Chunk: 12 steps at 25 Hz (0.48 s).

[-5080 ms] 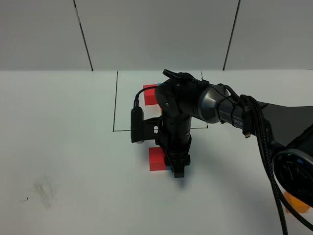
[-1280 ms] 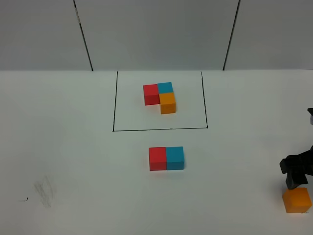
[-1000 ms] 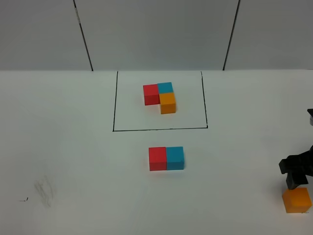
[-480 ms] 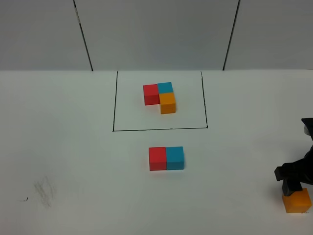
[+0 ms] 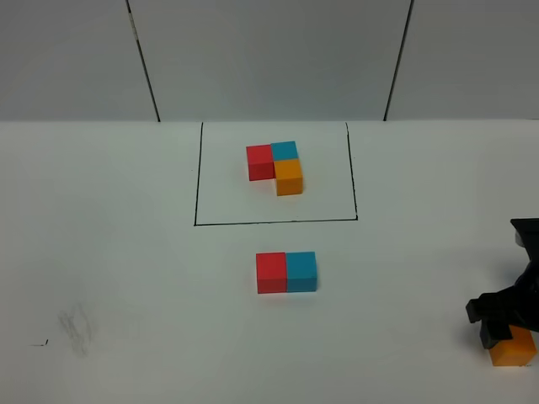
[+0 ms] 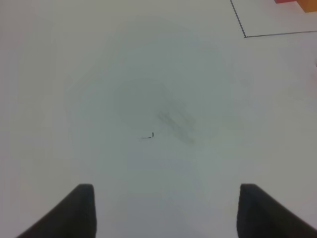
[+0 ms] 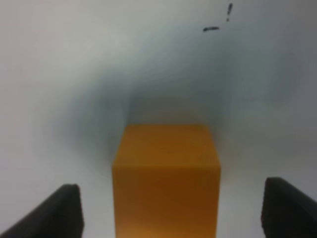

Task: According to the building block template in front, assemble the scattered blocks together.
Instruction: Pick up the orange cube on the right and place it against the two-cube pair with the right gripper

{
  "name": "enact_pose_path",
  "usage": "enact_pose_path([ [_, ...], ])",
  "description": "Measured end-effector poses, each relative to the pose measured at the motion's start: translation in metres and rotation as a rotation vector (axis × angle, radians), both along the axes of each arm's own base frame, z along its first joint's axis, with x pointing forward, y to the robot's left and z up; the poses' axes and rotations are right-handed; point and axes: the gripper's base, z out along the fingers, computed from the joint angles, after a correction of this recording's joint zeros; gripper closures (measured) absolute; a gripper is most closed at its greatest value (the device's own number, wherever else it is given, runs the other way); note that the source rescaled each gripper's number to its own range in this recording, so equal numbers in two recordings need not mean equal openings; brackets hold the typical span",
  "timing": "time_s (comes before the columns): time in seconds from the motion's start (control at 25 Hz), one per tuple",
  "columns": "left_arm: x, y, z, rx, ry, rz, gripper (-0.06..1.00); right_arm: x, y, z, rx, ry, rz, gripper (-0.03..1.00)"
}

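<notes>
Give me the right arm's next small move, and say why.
Probably lower a little and close on the orange cube. The right gripper is open, with that cube centred between its jaws and not yet gripped. The red cube and blue cube already sit joined in a row, so only orange is missing below blue, as in the template.

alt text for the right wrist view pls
An orange cube sits on the white table, centred between the two dark fingertips of the open right claw, which flank it without touching. Small black marks dot the table beyond it.
</notes>
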Motion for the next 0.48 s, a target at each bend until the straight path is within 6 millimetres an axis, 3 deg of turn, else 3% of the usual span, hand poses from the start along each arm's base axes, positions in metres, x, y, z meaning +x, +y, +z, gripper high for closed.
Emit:
enact_pose_path([
  [0.48, 0.0000, 0.0000, 0.0000, 0.000, 0.000, 0.000, 0.40, 0.0025, 0.0001, -0.0087, -0.001, 0.011, -0.003, 0.44],
])
